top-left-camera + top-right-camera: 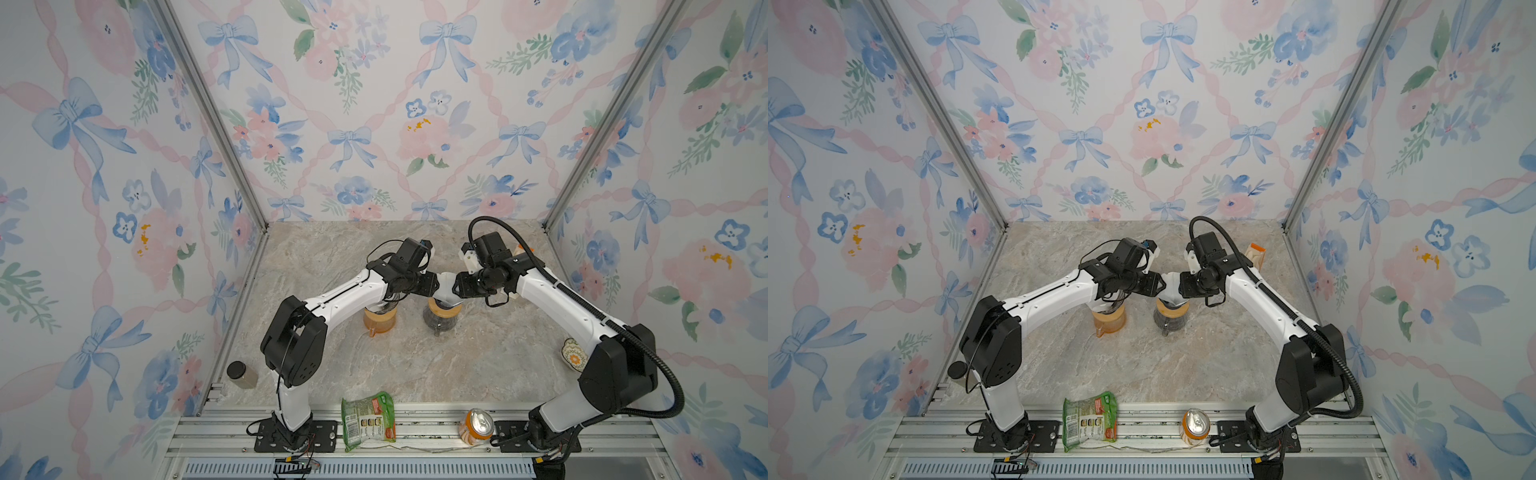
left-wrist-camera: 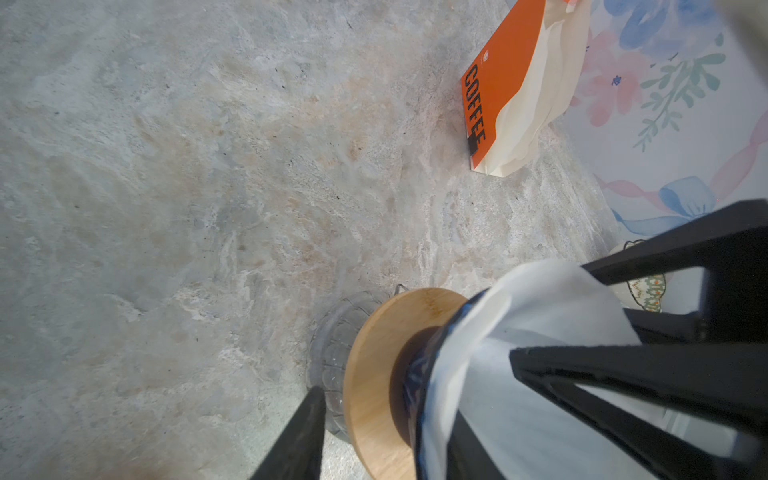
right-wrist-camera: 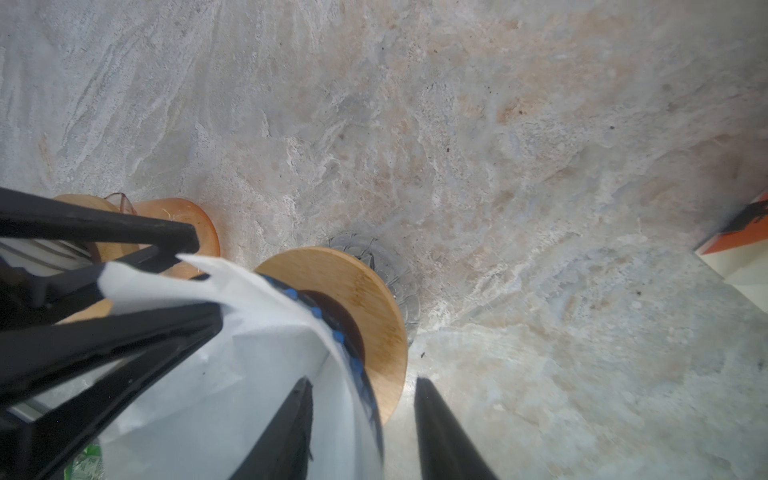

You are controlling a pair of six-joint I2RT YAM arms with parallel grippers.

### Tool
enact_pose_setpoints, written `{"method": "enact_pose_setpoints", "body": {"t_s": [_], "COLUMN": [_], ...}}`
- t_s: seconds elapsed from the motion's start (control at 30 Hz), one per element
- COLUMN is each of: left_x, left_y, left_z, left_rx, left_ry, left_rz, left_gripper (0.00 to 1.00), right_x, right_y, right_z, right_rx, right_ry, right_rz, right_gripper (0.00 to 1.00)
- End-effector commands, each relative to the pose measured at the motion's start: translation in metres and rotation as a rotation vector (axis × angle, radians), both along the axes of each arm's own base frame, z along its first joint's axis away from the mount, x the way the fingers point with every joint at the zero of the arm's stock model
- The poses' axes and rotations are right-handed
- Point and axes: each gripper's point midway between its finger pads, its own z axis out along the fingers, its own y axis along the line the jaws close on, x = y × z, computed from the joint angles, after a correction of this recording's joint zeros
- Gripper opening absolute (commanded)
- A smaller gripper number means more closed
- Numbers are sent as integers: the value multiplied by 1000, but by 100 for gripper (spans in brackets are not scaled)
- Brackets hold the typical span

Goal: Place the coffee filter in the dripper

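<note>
Standing near the middle of the marble-patterned table (image 1: 374, 374), the dripper (image 1: 445, 308) rests by its wooden collar on a clear glass server (image 1: 439, 326). The white coffee filter (image 1: 444, 287) sits with its lower part inside the dripper's dark cone. Its upper edge rises above the rim and is creased. The two arms meet over this point in both top views. The left gripper (image 1: 434, 286) is at the filter's left side and the right gripper (image 1: 455, 287) at its right side, with the paper between them. In the right wrist view, one right finger (image 3: 286, 432) lies on the inner face of the paper. The other finger (image 3: 444, 440) stands outside the collar with a visible gap, so the jaws are partway apart and clamp nothing. The left gripper's jaws are also partway apart. In the left wrist view, one left finger (image 2: 297, 436) stands outside the collar, clear of the paper. In the right wrist view, the filter's top edge passes loosely between the two left fingers. An orange pitcher (image 1: 379, 323) stands just beside the server, under the left forearm. An orange coffee bag (image 2: 503, 91) is near the right wall at the back. A snack packet (image 1: 368, 422) and a drink can (image 1: 478, 424) are at the front rail.
</note>
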Motion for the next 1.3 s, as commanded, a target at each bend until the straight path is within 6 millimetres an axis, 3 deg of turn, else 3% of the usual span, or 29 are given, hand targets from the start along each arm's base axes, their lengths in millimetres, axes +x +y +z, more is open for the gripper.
{"method": "enact_pose_setpoints", "body": {"t_s": [0.0, 0.43, 0.77, 1.27], "left_x": [0, 0, 0, 0], "left_y": [-3, 3, 0, -2], "left_z": [-4, -6, -5, -5], "left_rx": [22, 50, 43, 45], "left_ry": [-1, 0, 3, 0], "left_rz": [-16, -2, -11, -14], "left_gripper": [43, 45, 46, 46], "right_x": [9, 12, -3, -22], "right_y": [7, 2, 0, -4], "right_z": [1, -14, 7, -17], "right_rx": [24, -4, 2, -87], "right_ry": [-2, 38, 29, 224], "right_rz": [28, -29, 4, 78], "right_gripper": [44, 45, 48, 48]}}
